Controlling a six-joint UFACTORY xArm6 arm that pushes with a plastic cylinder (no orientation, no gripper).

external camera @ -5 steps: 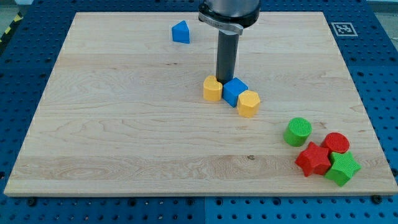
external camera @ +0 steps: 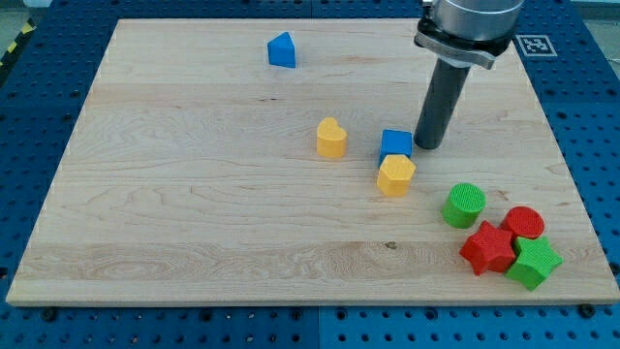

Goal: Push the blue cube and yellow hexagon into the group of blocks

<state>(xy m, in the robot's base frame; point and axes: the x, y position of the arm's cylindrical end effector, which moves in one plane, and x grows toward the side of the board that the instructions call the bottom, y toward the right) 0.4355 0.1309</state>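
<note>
The blue cube lies right of the board's middle, touching the yellow hexagon just below it. My tip rests on the board just to the right of the blue cube, close to it. The group sits at the lower right: a green cylinder, a red cylinder, a red star and a green star. The hexagon is a short gap to the left of the green cylinder.
A yellow heart-shaped block stands alone left of the blue cube. A blue triangular block lies near the board's top edge. The wooden board sits on a blue perforated table.
My tip moved from between the cube and the yellow heart to the cube's right side. The blue cube and yellow hexagon shifted right, away from the yellow heart.
</note>
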